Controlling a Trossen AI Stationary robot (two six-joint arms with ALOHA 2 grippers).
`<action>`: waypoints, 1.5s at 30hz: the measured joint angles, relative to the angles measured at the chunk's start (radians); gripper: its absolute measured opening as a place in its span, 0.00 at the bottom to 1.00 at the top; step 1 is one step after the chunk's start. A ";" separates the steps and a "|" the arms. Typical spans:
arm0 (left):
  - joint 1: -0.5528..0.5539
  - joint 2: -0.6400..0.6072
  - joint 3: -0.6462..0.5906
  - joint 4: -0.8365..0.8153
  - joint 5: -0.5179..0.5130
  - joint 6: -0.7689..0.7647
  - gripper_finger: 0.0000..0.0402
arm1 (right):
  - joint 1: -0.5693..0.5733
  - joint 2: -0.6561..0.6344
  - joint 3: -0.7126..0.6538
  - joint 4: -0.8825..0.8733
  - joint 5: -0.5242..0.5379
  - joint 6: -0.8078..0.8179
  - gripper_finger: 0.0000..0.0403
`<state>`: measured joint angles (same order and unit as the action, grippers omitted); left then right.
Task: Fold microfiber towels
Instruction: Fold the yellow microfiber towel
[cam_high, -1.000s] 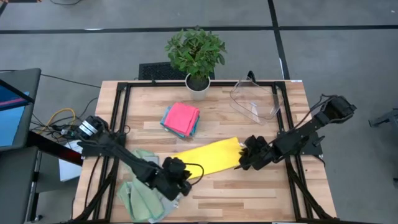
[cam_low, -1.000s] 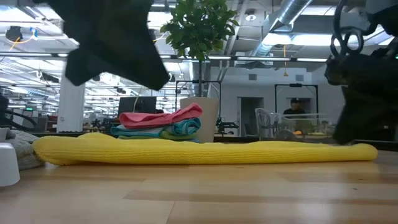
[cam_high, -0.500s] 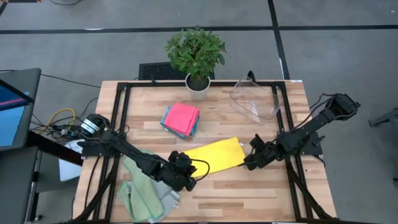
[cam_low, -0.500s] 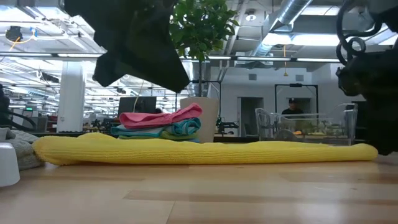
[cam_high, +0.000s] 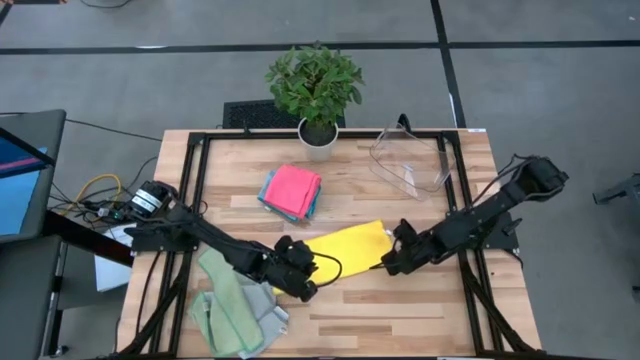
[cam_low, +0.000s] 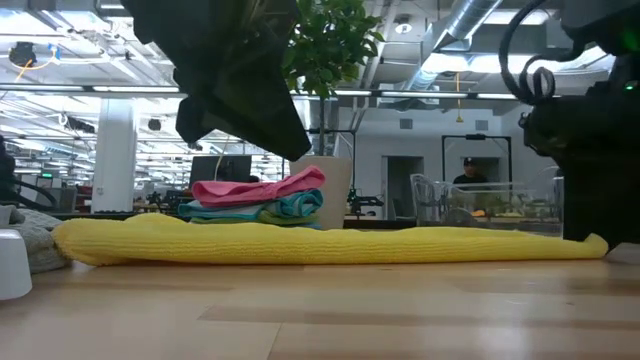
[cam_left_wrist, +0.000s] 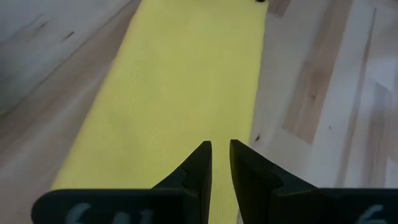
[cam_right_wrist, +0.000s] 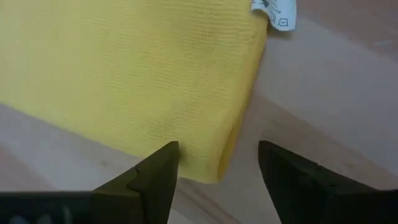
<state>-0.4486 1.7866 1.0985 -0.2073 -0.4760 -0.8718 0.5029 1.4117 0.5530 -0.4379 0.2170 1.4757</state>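
Unfolded sage green towels (cam_high: 232, 308) are heaped at the near left edge, so work is left. The yellow towel (cam_high: 345, 250), folded to a strip mid-table, probably needs another fold. The left gripper (cam_left_wrist: 221, 163), fingers nearly together, holds nothing over its left end; the right gripper (cam_right_wrist: 217, 168), spread wide, straddles its right corner. Folded pink-and-teal towels (cam_high: 291, 192) are stacked beyond.

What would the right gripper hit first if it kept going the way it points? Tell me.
Most likely the yellow towel: its folded corner lies just ahead of the open right gripper, though the height above it is unclear.
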 joint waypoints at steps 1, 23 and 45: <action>0.002 0.000 0.000 -0.004 0.006 0.005 0.12 | 0.000 0.014 0.017 -0.021 0.002 0.000 0.62; 0.042 -0.114 0.000 -0.122 0.068 0.134 0.12 | -0.017 0.090 0.235 -0.295 0.008 -0.090 0.06; 0.037 -0.201 0.001 -0.210 0.030 0.169 0.12 | -0.087 0.361 0.597 -0.194 -0.004 -0.500 0.06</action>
<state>-0.4118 1.5856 1.0996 -0.4172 -0.4464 -0.7023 0.4162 1.7727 1.1502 -0.6324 0.2129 0.9762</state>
